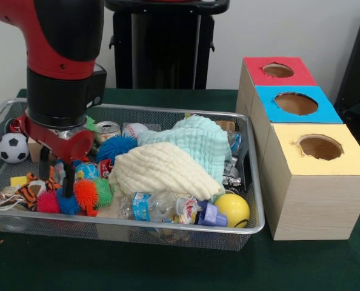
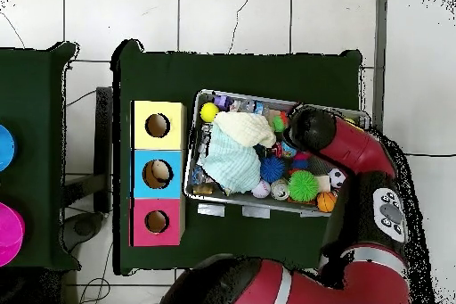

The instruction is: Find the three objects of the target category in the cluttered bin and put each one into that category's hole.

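Your claw is hanging with its fingers apart inside the bin, which is sitting on the counter toward its left front corner in the front view. It is reaching down over the pink and blue spiky balls. The red-topped hole is sitting farthest back in the row of boxes.

The bin is packed: a cream cloth and a mint cloth cover its centre, and spiky balls crowd the end effector. The red-topped hole is unobstructed. The counter in front of the bin is free.
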Motion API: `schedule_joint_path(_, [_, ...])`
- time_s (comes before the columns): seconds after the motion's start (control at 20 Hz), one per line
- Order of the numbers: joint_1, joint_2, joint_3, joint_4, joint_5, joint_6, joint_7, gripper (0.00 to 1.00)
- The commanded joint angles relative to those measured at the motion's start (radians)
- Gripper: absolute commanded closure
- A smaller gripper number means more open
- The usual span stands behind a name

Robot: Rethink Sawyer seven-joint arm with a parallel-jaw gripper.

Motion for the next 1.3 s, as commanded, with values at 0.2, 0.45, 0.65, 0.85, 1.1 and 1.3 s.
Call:
schedule_joint_path(0.2, [0.001,0.076,-0.030,0.044,-0.029,0.107,0.121,0.00])
schedule_joint_path(0.45, [0.049,0.102,-0.097,0.045,-0.017,0.165,0.172,0.00])
schedule_joint_path(0.65, [0.069,0.098,-0.126,0.050,-0.002,0.203,0.187,0.00])
schedule_joint_path(0.85, [0.076,0.115,-0.142,0.035,0.010,0.221,0.197,0.00])
schedule_joint_path(1.1, [0.076,0.149,-0.155,0.011,0.010,0.146,0.203,0.00])
schedule_joint_path(1.3, [0.075,0.159,-0.159,0.008,0.011,0.112,0.199,0.00])
